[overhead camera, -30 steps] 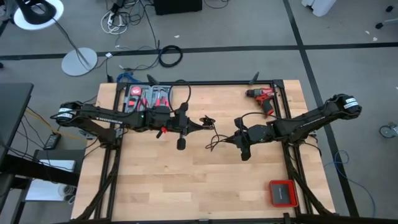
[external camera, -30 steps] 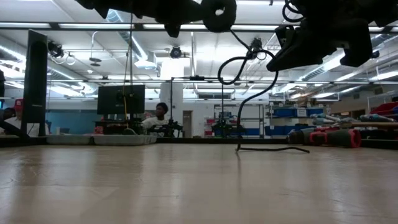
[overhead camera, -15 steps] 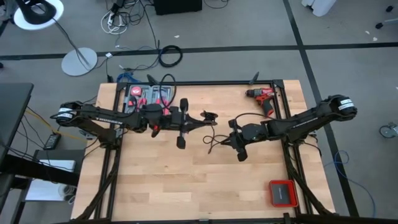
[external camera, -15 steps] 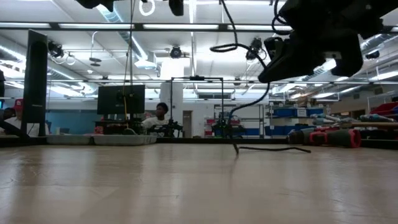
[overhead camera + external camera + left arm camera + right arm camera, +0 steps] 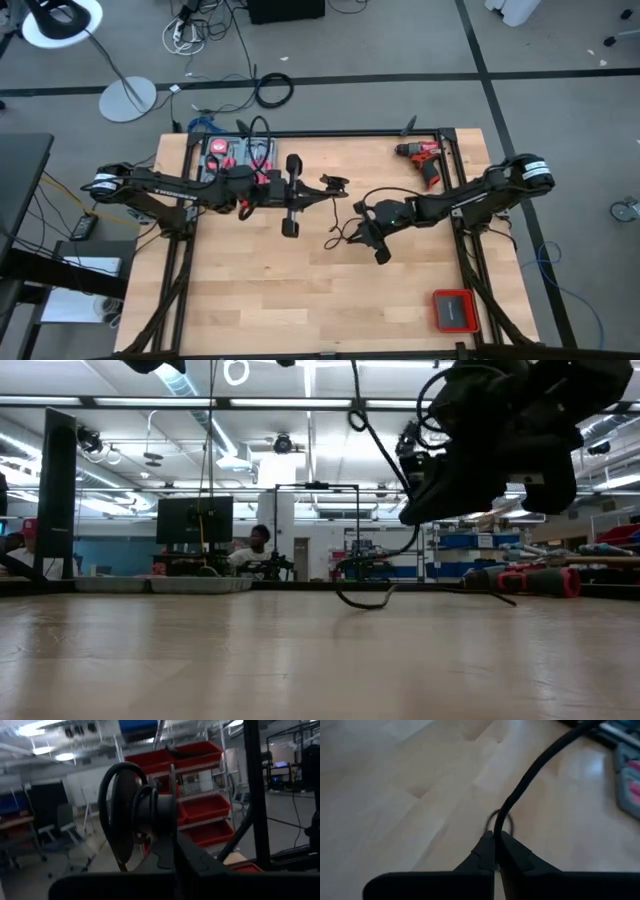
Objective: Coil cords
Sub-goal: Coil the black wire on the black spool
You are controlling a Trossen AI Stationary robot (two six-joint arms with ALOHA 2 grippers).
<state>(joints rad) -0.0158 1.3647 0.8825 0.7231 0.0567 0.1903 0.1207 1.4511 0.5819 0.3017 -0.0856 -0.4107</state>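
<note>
Right fingers (image 5: 496, 851) pinched on cord (image 5: 535, 772)

The cord (image 5: 345, 232) is black against the pale wood table (image 5: 250, 290). A red drill (image 5: 424, 157) lies far from a red case (image 5: 455, 310).

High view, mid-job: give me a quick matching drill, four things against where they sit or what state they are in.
Things:
1. red drill
2. red case
3. right gripper
4. left gripper

Places or states:
A. near the table's middle, shut on the cord
B. far right corner of the table, lying down
C. near right corner of the table
D. shut, held above the table just left of its middle

Pairs: 1-B, 2-C, 3-A, 4-D
</note>
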